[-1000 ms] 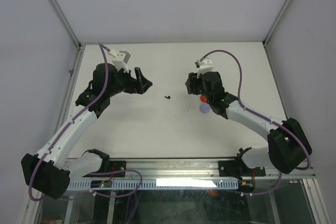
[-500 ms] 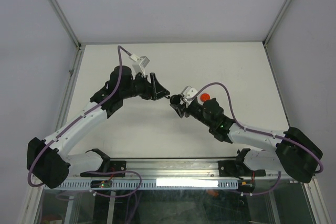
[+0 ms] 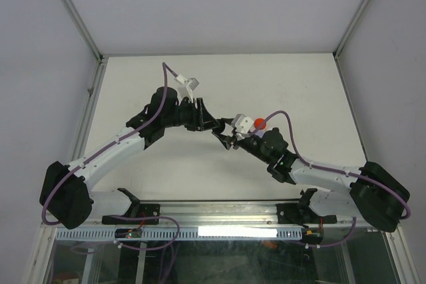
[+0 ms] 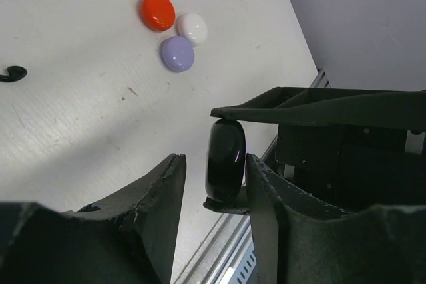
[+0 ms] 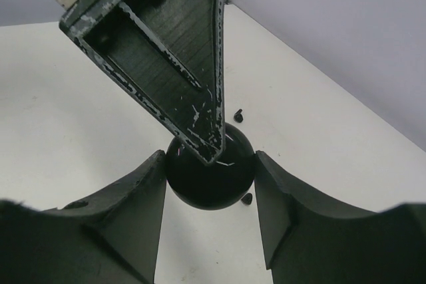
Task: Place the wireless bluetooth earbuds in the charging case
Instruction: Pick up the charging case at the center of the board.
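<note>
The black charging case (image 4: 226, 161) hangs above the table (image 4: 80, 118), the right gripper (image 5: 210, 171) pinching its rim so the left gripper (image 4: 214, 159) can bracket its flat faces, probably to take it over; whether that left claw presses yet I cannot tell. Two black earbuds lie loose on the table, apart from the red case (image 4: 158, 10), white case (image 4: 192, 28) and lilac case (image 4: 178, 53). No writing is legible anywhere.

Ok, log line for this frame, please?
right gripper: holds black case | left gripper: open around it | two black earbuds: on table
</note>
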